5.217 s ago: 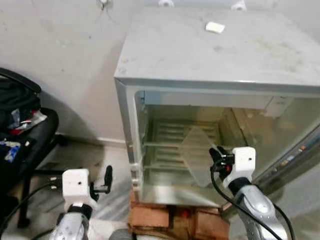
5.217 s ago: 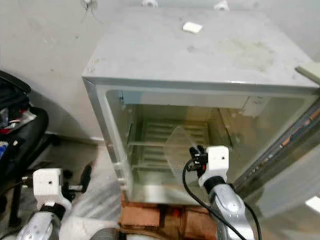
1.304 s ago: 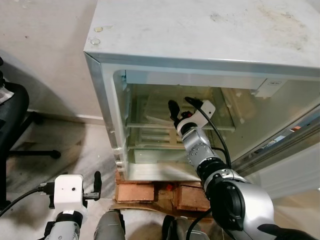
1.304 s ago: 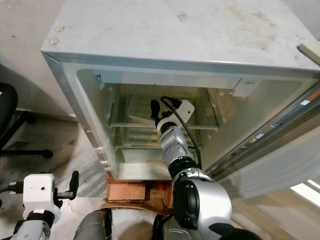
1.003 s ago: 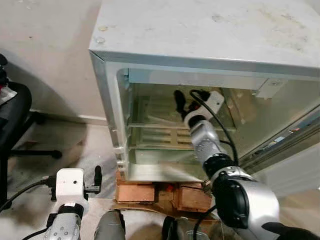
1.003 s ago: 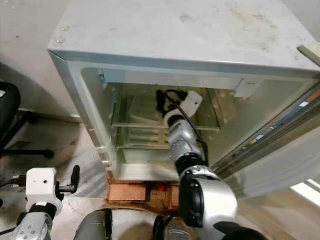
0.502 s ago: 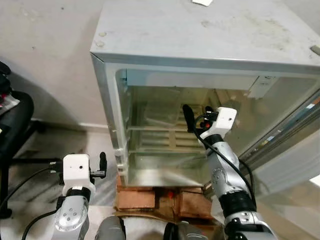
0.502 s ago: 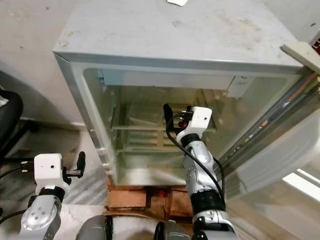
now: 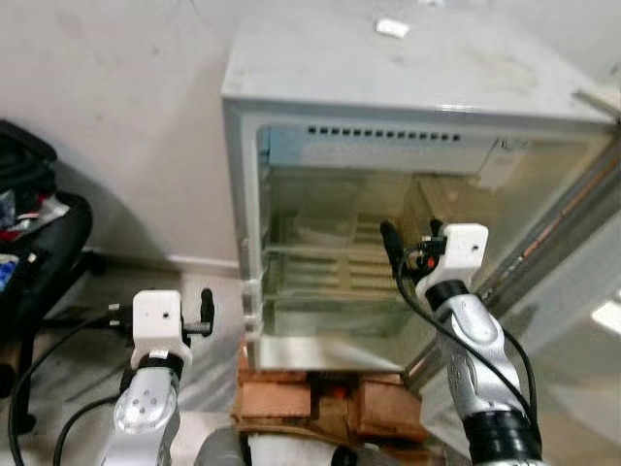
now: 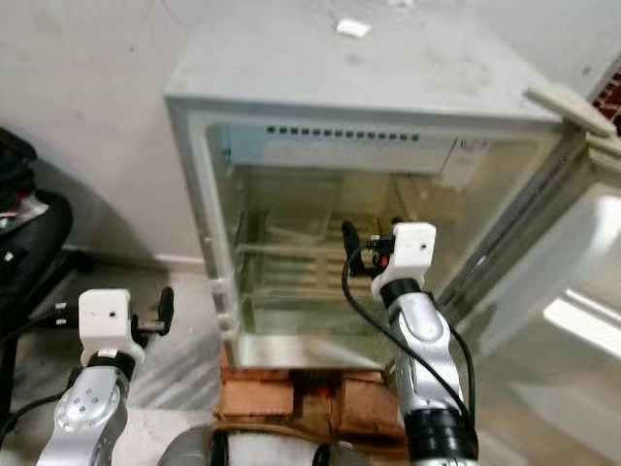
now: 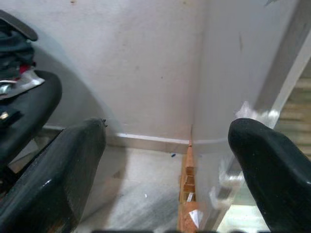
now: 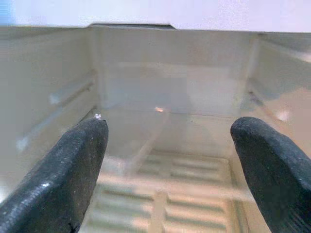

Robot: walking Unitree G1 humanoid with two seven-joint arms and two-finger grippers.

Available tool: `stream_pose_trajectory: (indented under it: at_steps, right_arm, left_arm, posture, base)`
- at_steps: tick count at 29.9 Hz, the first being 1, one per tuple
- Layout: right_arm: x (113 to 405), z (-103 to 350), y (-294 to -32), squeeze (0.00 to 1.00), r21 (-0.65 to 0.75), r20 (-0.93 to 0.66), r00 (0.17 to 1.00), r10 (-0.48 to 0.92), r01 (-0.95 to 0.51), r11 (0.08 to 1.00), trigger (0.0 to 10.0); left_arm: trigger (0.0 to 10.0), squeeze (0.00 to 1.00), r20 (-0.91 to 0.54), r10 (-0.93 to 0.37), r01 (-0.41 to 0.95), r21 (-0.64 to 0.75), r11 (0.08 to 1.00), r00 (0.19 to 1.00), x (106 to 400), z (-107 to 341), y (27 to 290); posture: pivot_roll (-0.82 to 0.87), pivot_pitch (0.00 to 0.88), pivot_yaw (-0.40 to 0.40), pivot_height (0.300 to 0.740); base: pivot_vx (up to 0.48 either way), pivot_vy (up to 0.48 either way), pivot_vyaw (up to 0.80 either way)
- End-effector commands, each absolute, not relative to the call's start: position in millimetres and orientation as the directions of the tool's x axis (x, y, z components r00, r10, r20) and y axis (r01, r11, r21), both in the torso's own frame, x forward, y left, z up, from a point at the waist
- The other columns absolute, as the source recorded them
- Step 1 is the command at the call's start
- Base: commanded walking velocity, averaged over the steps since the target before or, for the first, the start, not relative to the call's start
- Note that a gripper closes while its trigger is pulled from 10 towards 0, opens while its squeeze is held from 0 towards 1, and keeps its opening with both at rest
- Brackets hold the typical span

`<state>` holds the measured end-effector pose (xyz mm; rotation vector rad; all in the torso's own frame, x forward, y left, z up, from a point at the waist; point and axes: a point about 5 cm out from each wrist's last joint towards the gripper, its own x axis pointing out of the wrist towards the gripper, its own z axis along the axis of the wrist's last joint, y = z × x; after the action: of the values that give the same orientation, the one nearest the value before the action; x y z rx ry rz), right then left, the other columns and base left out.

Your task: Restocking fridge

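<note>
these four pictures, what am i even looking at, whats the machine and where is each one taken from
This is a humanoid robot restocking a small fridge, whose door stands open. The two wide pictures come from a stereo camera on its head, looking down at its own silver arms. The other two come from cameras on its wrists, looking out between each gripper's two black fingers.

The right gripper is raised at the fridge's opening, jaws apart, holding nothing; its wrist view looks in at a slatted shelf. The left gripper hangs low beside the fridge, jaws also apart and empty. The fridge stands on bricks. A small white object lies on top, and a black chair stands at the left.
</note>
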<state>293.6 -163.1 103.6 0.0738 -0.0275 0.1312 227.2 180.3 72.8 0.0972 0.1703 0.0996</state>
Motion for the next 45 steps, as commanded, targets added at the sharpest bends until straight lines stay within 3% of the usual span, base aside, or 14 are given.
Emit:
stream_pose_trajectory:
  at_steps: [1, 10, 12, 17, 20, 25, 45]
  right_arm:
    - [289, 100, -175, 0.00, 0.043, 0.010, 0.997, 0.078, -0.079, 0.996, 10.0]
    - [287, 99, -176, 0.00, 0.041, 0.005, 0.997, 0.074, -0.074, 0.996, 10.0]
    - [272, 77, -183, 0.00, 0.040, -0.077, 0.997, -0.004, 0.007, 0.999, 10.0]
    - [266, 71, -185, 0.00, -0.051, -0.117, 0.992, -0.044, 0.038, 0.998, 10.0]
    - [262, 65, -189, 0.00, 0.001, -0.142, 0.984, -0.109, 0.110, 0.994, 10.0]
    - [269, 73, -188, 0.00, -0.013, -0.105, 0.992, -0.063, 0.063, 0.998, 10.0]
    - [281, 80, -180, 0.00, 0.043, -0.069, 0.998, 0.013, -0.010, 0.999, 10.0]
  left_arm:
    - [10.0, 0.00, -0.163, 0.100, -0.084, 0.104, 0.991, 0.982, 228, 71, 180]
    - [10.0, 0.00, -0.162, 0.099, -0.083, 0.104, 0.991, 0.982, 229, 71, 180]
    - [10.0, 0.00, -0.168, 0.063, -0.047, 0.100, 0.994, 0.984, 233, 68, 173]
    - [10.0, 0.00, -0.173, 0.052, -0.036, 0.095, 0.995, 0.984, 232, 66, 173]
    - [10.0, 0.00, -0.174, 0.034, -0.019, 0.086, 0.996, 0.984, 231, 65, 175]
    - [10.0, 0.00, -0.165, 0.008, 0.007, 0.095, 0.995, 0.986, 233, 66, 179]
    - [10.0, 0.00, -0.146, -0.031, 0.050, 0.125, 0.991, 0.989, 240, 68, 179]
  posture:
    - [0.07, 0.000, -0.048, 0.740]
    - [0.07, 0.000, -0.048, 0.740]
    - [0.05, 0.000, -0.041, 0.740]
    - [0.05, 0.000, -0.036, 0.740]
    - [0.05, 0.000, -0.026, 0.740]
    - [0.04, 0.000, -0.013, 0.740]
    - [0.04, 0.000, -0.019, 0.740]
  base:
    - [-0.424, 0.000, 0.00]
    - [-0.424, 0.000, 0.00]
    - [-0.409, 0.000, 0.00]
    - [0.000, 0.000, 0.00]
    - [0.000, 0.000, 0.00]
    - [0.000, 0.000, 0.00]
    - [0.000, -0.454, -0.24]
